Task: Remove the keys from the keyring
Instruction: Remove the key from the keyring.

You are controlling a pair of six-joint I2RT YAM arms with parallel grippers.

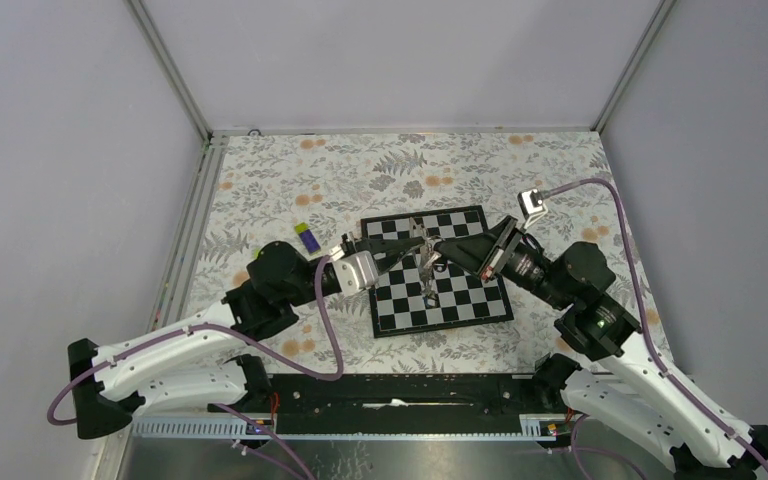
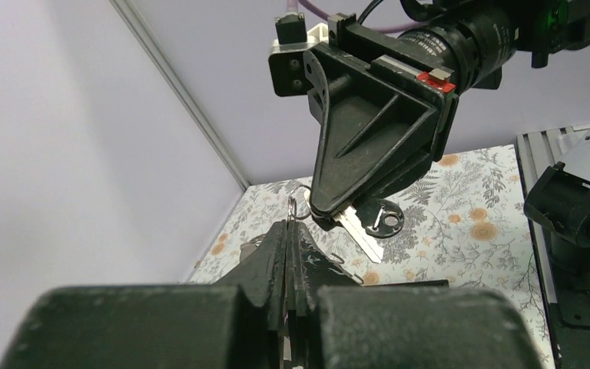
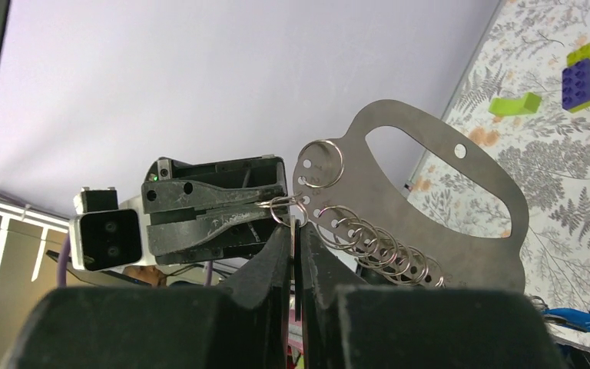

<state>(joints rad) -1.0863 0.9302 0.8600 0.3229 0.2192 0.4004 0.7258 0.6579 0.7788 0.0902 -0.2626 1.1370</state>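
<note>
Both grippers meet above the chessboard. My left gripper is shut on a small split ring of the keyring. That ring links to a flat grey metal plate carrying several more rings. A bright-blue clip shows low at the right. My right gripper is shut on a key; its black head and silver blade stick out beside the jaws. The key's ring end sits against the held ring. From above, the left gripper and right gripper nearly touch.
A purple and yellow-green block of joined toy bricks lies on the floral cloth left of the board. A lime-green piece lies near it. Grey walls close in the back and sides, and a metal rail runs along the near edge.
</note>
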